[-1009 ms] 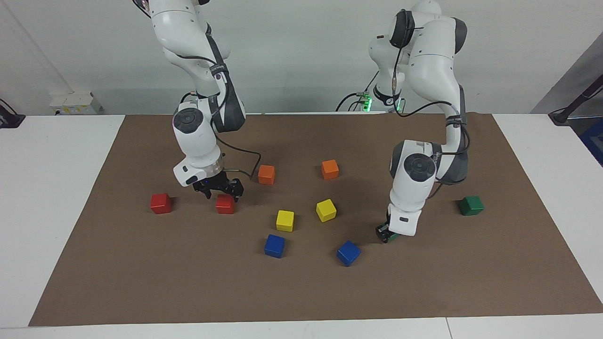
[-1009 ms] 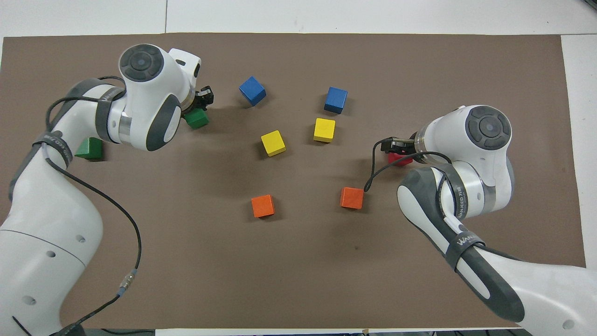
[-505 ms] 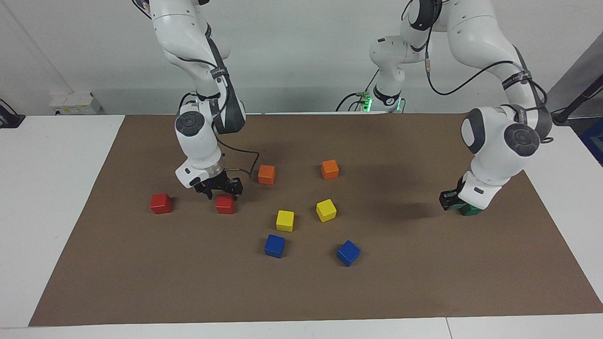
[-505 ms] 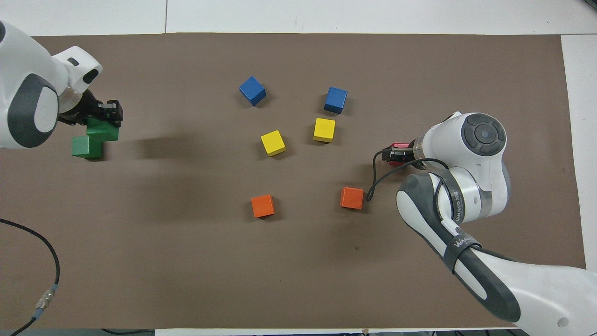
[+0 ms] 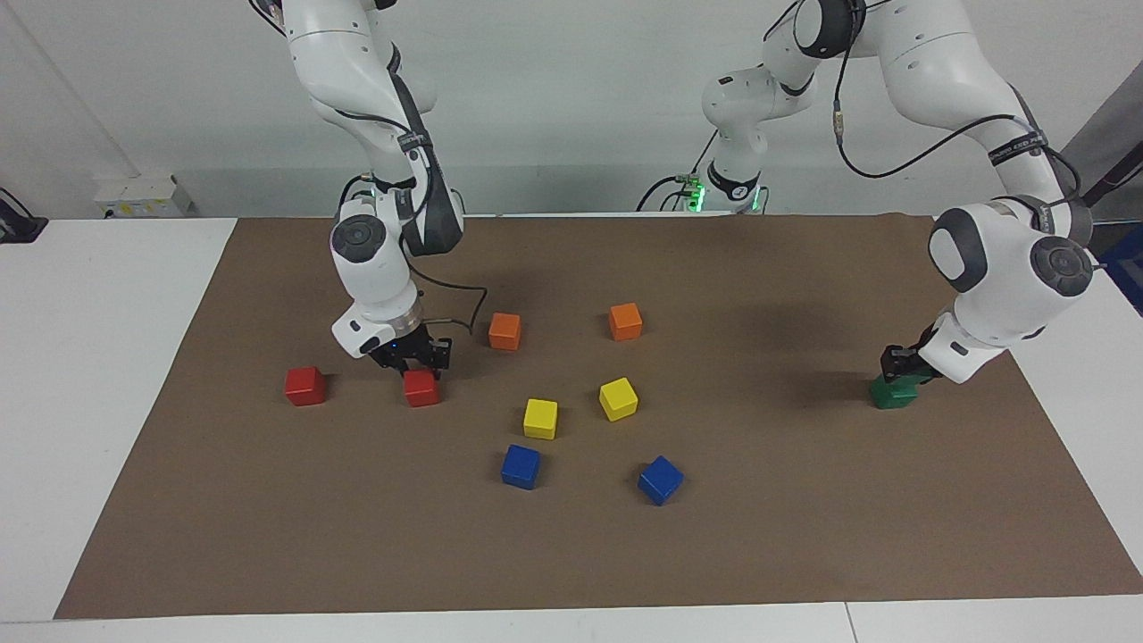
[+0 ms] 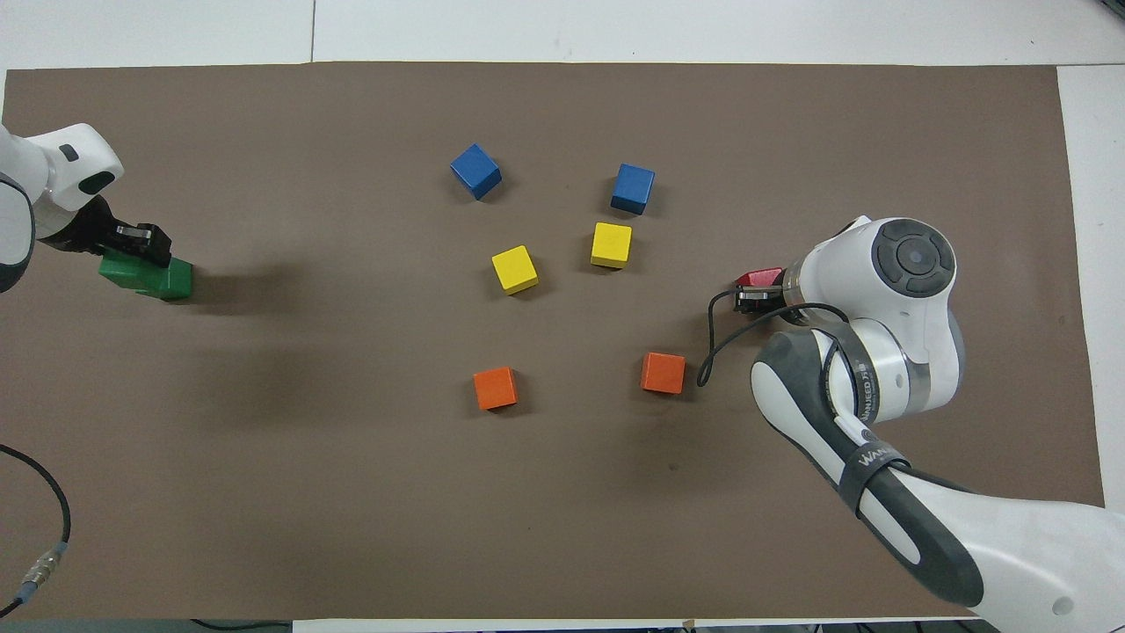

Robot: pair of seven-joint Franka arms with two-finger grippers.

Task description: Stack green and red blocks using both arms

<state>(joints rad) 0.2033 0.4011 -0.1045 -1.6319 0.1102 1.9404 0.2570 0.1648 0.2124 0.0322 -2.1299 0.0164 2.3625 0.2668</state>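
Note:
My right gripper (image 5: pixel 415 362) (image 6: pixel 758 297) is down at the mat, shut on a red block (image 5: pixel 421 388) (image 6: pixel 760 279) that rests on the mat. A second red block (image 5: pixel 304 386) lies beside it toward the right arm's end of the table; the right arm hides it from overhead. My left gripper (image 5: pixel 904 366) (image 6: pixel 141 246) is shut on a green block (image 6: pixel 123 268) and holds it right over the other green block (image 5: pixel 891 397) (image 6: pixel 174 280). Whether the two green blocks touch I cannot tell.
Two orange cubes (image 5: pixel 504 330) (image 5: pixel 625 321), two yellow cubes (image 5: pixel 540 418) (image 5: pixel 618 398) and two blue cubes (image 5: pixel 520 466) (image 5: pixel 661 480) lie scattered mid-table on the brown mat (image 5: pixel 804 536). White table borders the mat.
My left arm carried its green block from near the blue cube to over the second green block. My right gripper's fingers closed on the red block.

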